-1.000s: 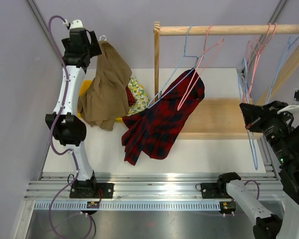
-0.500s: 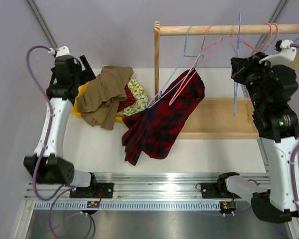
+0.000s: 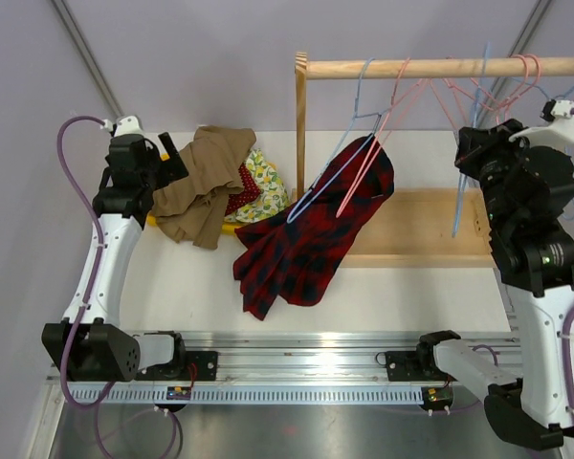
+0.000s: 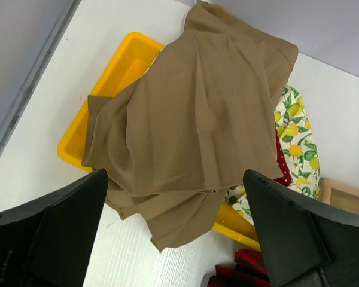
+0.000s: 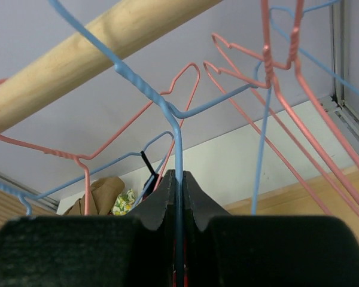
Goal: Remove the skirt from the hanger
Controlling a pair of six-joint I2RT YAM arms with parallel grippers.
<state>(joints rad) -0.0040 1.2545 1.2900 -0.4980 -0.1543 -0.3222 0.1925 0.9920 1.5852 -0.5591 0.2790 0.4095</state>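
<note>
The red and dark plaid skirt [image 3: 311, 234] hangs from the hanger [image 3: 357, 100], a pale-blue wire one hooked on the rod's left end; its hem trails onto the table. A corner of the skirt [image 4: 239, 272] shows in the left wrist view. My left gripper [image 3: 167, 153] [image 4: 175, 172] is open, hovering over a tan garment, well left of the skirt. My right gripper [image 3: 464, 158] [image 5: 179, 179] is high at the rod's right part, shut on the wire of another bare blue hanger [image 3: 456, 206] [image 5: 178, 143].
The tan garment [image 3: 201, 182] [image 4: 191, 113] lies on a yellow tray [image 4: 113, 72] with a lemon-print cloth [image 4: 296, 131] and a red dotted one [image 4: 281, 161]. The wooden rack has a rod [image 3: 440, 67], a post [image 3: 301, 124] and a base board [image 3: 421, 225]. Pink hangers [image 3: 517, 81] crowd the rod's right end.
The tan garment went from hanging under my left gripper to lying on the tray, and that arm came down beside it. My right arm moved with the bare blue hanger to the rod.
</note>
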